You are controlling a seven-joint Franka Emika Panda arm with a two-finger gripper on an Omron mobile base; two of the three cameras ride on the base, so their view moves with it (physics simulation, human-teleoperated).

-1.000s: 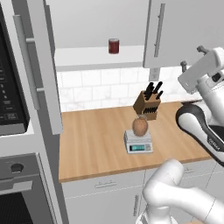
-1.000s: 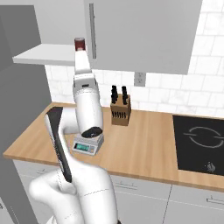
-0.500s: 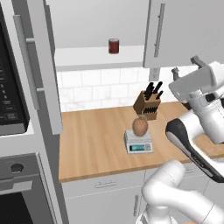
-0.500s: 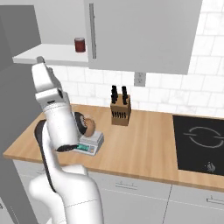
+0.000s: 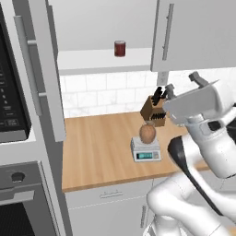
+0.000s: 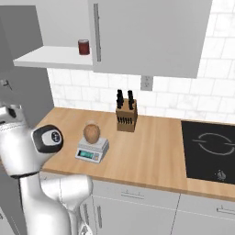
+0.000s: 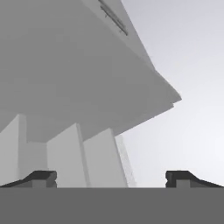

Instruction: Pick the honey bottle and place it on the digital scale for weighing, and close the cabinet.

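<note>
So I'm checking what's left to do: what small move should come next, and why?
Probably swing the end effector, fingers apart and empty, toward the open cabinet door. The honey bottle already sits on the digital scale, while the shelf with the red jar remains exposed.

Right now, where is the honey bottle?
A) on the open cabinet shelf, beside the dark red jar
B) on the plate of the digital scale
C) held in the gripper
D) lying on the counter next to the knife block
B: the honey bottle stands upright on the digital scale, and the gripper is open with nothing between its fingertips.
</note>
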